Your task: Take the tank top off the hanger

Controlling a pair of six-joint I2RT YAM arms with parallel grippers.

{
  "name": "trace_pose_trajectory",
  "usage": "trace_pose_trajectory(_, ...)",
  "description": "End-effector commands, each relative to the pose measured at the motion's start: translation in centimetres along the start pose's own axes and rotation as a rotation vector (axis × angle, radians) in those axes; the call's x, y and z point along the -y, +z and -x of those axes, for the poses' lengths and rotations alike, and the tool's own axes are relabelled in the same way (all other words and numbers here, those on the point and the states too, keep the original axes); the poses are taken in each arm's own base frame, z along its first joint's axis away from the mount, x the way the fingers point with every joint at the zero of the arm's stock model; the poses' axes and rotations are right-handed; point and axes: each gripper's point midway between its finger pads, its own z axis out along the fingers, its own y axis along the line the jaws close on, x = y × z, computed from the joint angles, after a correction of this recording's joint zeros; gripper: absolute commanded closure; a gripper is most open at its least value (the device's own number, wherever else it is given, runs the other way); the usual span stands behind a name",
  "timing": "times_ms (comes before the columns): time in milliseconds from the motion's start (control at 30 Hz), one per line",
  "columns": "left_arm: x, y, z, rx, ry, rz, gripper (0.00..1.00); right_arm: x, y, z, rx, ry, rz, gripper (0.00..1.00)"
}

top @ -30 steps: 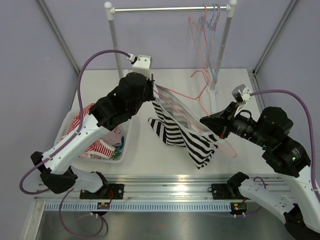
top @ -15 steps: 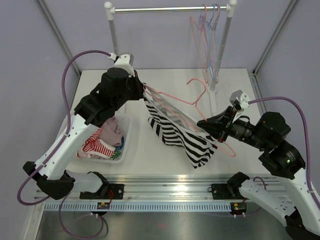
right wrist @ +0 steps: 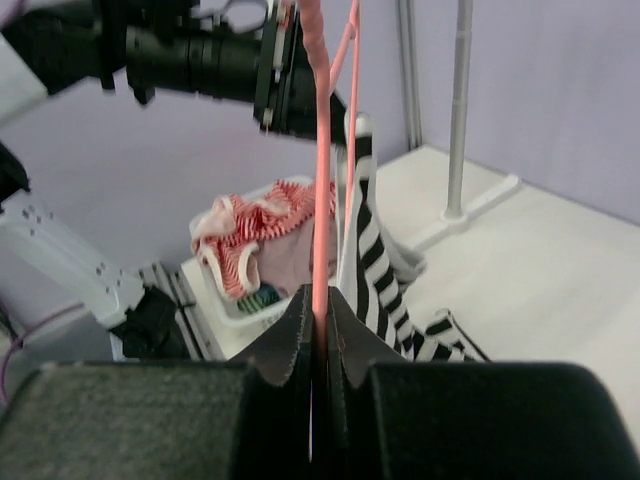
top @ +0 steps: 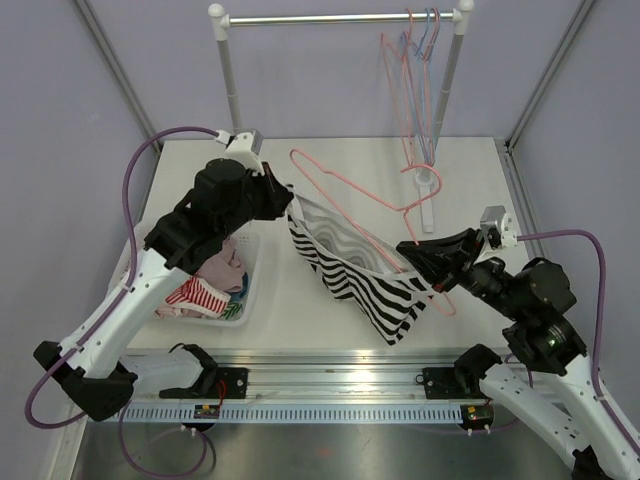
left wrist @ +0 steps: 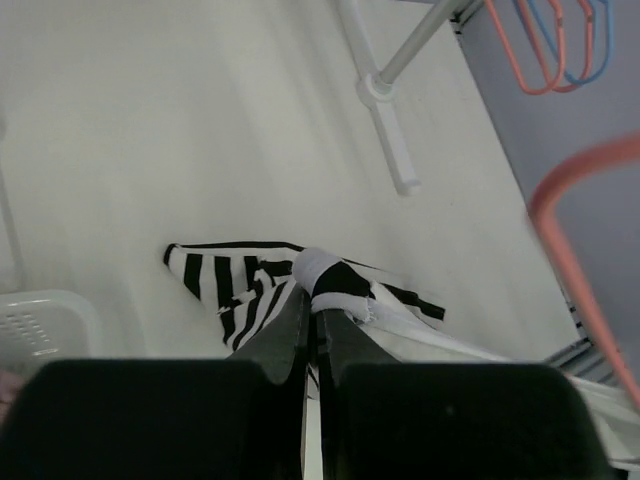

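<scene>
A robotics lab cell, this: plain lavender wall panels framed by aluminium struts, a white table edged with a metal mounting rail — and a miniature clothes rack carrying spare hangers.

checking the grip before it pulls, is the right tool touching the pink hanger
Touching. Right wrist view shows the right tool shut on the pink hanger, pinching its wire.

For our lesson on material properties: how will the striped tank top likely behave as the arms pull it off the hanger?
Probably floppy: the tank top drapes in folds from the left gripper toward the right gripper. Likely light, since a thin hanger seems to carry part of it. The pinched cloth bunches, so slipping seems unlikely.
</scene>
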Motion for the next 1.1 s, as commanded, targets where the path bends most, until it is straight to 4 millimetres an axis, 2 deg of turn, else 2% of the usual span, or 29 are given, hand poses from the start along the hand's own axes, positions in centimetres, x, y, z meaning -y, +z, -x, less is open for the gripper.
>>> trace_pose_trajectory(0, 3.0, -1.9, 2.5, 0.123, -0.097, -0.194, 1.00, -0.9, 0.4, 6.4, 0.299, -0.015, 0.029, 1.00)
trace_pose_trajectory(33, 4.3, -2.3, 2.0, 0.108, -0.099, -0.263, 1.00, -0.9, 0.7, 6.7, 0.329, 0.001, 0.043, 1.00)
trace_pose_trajectory(67, 5.9, -2.8, 1.9, 0.123, -0.088, -0.331, 1.00, -0.8, 1.3, 5.9, 0.338, 0.048, 0.059, 1.00)
trace_pose_trajectory(100, 6.5, -3.1, 0.9, 0.109, -0.078, -0.361, 1.00, -1.2, 1.7, 7.5, 0.420, 0.041, 0.101, 1.00)
trace_pose_trajectory(133, 7.4, -3.4, 0.4, 0.106, -0.063, -0.389, 1.00, -1.2, 2.1, 7.3, 0.436, 0.082, 0.121, 1.00)
trace_pose_trajectory(167, 9.1, -4.1, -0.5, 0.099, -0.017, -0.452, 1.00, -1.8, 2.0, 8.9, 0.506, 0.077, 0.160, 1.00)
trace_pose_trajectory(200, 9.7, -4.4, -1.3, 0.087, 0.004, -0.473, 1.00, -1.3, 3.2, 8.4, 0.496, 0.098, 0.164, 1.00)
trace_pose_trajectory(267, 11.4, -5.7, -2.6, 0.086, 0.053, -0.561, 1.00, -1.5, 3.9, 9.3, 0.550, 0.111, 0.204, 1.00)
trace_pose_trajectory(300, 11.4, -5.4, -4.3, 0.054, 0.071, -0.583, 1.00, -1.4, 4.0, 9.6, 0.576, 0.115, 0.212, 1.00)
trace_pose_trajectory(333, 11.9, -6.0, -5.0, 0.034, 0.085, -0.630, 1.00, -1.2, 4.2, 9.4, 0.594, 0.123, 0.213, 1.00)
trace_pose_trajectory(367, 12.1, -6.1, -5.8, 0.019, 0.106, -0.648, 1.00, -1.3, 3.5, 10.8, 0.680, 0.107, 0.221, 1.00)
trace_pose_trajectory(433, 11.7, -5.6, -8.4, -0.056, 0.136, -0.656, 1.00, -0.2, 3.6, 10.4, 0.731, 0.120, 0.199, 1.00)
trace_pose_trajectory(467, 11.4, -5.2, -9.8, -0.097, 0.158, -0.651, 1.00, -0.1, 2.6, 11.7, 0.821, 0.124, 0.194, 1.00)
trace_pose_trajectory(500, 11.2, -5.0, -10.9, -0.128, 0.169, -0.647, 1.00, 0.4, 2.6, 11.6, 0.843, 0.132, 0.181, 1.00)
trace_pose_trajectory(533, 10.7, -4.4, -11.8, -0.146, 0.179, -0.622, 1.00, 0.7, 2.3, 11.5, 0.863, 0.132, 0.168, 1.00)
trace_pose_trajectory(567, 9.7, -3.8, -14.3, -0.206, 0.201, -0.584, 1.00, 1.1, 1.9, 12.0, 0.899, 0.123, 0.143, 1.00)
trace_pose_trajectory(633, 8.1, -2.5, -16.8, -0.250, 0.218, -0.502, 1.00, 1.7, 1.7, 12.3, 0.910, 0.085, 0.097, 1.00)
trace_pose_trajectory(667, 6.9, -1.9, -19.1, -0.297, 0.215, -0.461, 1.00, 2.4, 1.4, 12.6, 0.921, 0.087, 0.048, 1.00)
trace_pose_trajectory(700, 5.5, -0.9, -20.6, -0.315, 0.216, -0.389, 1.00, 2.7, 1.4, 12.6, 0.921, 0.077, 0.021, 1.00)
trace_pose_trajectory(767, 3.8, -0.1, -22.8, -0.347, 0.191, -0.305, 1.00, 4.0, 1.2, 12.7, 0.917, 0.026, -0.074, 1.00)
trace_pose_trajectory(800, 1.9, 0.4, -25.1, -0.389, 0.196, -0.243, 1.00, 4.0, 0.9, 13.0, 0.922, 0.003, -0.092, 1.00)
trace_pose_trajectory(900, -1.3, 1.2, -28.2, -0.443, 0.190, -0.109, 1.00, 4.8, 0.7, 13.0, 0.888, -0.070, -0.164, 1.00)
trace_pose_trajectory(1000, -3.7, 1.5, -29.2, -0.447, 0.186, 0.004, 1.00, 5.6, 0.7, 12.8, 0.858, -0.112, -0.226, 1.00)
trace_pose_trajectory(1067, -5.6, 1.5, -29.2, -0.430, 0.188, 0.102, 1.00, 6.2, 0.5, 12.7, 0.849, -0.129, -0.269, 1.00)
